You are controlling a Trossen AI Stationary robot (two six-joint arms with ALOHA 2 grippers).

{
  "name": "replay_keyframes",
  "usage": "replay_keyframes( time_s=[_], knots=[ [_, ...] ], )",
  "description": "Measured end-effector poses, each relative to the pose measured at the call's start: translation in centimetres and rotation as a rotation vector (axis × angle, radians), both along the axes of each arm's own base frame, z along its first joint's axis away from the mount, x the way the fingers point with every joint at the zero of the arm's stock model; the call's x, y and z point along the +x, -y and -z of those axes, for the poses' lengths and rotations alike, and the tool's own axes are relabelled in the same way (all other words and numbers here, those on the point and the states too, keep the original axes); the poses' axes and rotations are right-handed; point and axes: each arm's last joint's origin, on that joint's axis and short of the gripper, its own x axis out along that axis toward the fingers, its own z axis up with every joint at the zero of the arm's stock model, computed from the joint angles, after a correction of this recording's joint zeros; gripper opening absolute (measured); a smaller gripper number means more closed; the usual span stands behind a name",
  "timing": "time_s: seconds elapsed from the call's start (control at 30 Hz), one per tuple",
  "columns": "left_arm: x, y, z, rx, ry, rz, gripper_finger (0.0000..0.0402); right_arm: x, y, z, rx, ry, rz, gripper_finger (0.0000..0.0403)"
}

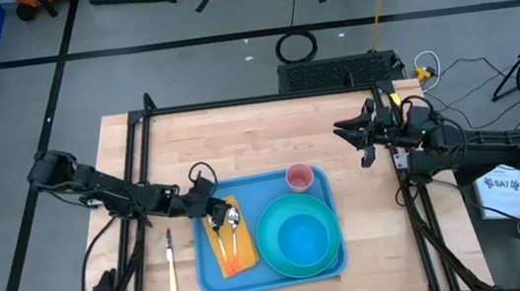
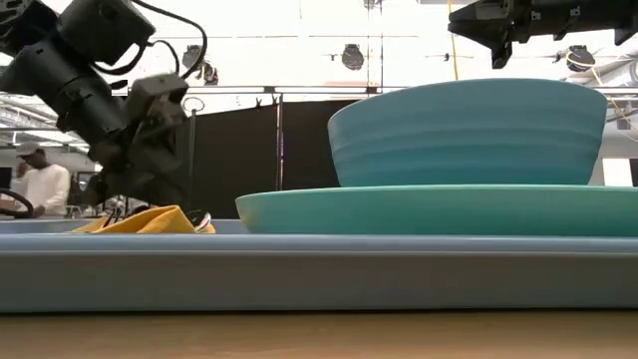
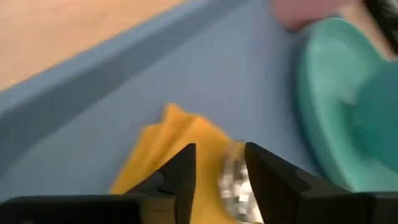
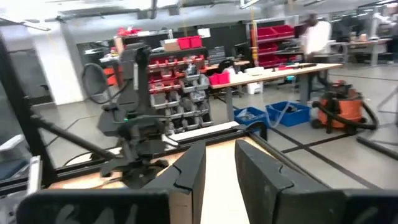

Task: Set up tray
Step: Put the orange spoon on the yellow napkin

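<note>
The light-blue tray (image 1: 218, 273) lies on the wooden table, and its near rim fills the low view (image 2: 299, 269). On it lie an orange napkin (image 1: 233, 255) with metal cutlery (image 1: 233, 218) on top, a teal plate (image 1: 275, 248) holding a blue bowl (image 1: 301, 238), and a pink cup (image 1: 300, 176). My left gripper (image 1: 212, 209) is low over the napkin's far end, open, with a shiny piece of cutlery (image 3: 233, 180) between its fingers. My right gripper (image 1: 357, 138) hangs open above the table's far right, touching nothing. My left gripper (image 3: 221, 165) comes slanting down from the table's left with its fingers on either side of the shiny cutlery on the napkin (image 3: 180, 134). Napkin shows between one finger (image 3: 183, 168) and the metal. Whether the other finger (image 3: 267, 174) touches the metal, I cannot tell.
A piece of cutlery with a pale handle (image 1: 170, 264) lies on the bare table left of the tray. Bare wood lies beyond the tray and to its right. In the low view the bowl (image 2: 469, 130) and plate (image 2: 439, 209) stand tall behind the rim. A person (image 2: 40, 184) shows far off.
</note>
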Motion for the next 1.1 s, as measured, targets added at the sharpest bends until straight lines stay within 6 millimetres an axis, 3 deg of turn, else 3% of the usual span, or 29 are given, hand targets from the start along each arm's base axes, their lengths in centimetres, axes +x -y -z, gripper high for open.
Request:
replay_keyframes(
  time_s=[0.2,1.1],
  knots=[
    [0.45,-0.06,-0.41,-0.008,0.043,0.079,0.0167,0.33,0.12,-0.21,0.001,0.027,0.019,0.0077],
    [0.15,-0.08,0.14,-0.087,-0.025,0.095,0.0168,0.44,0.13,-0.15,0.012,0.026,0.014,0.0077]
  ],
)
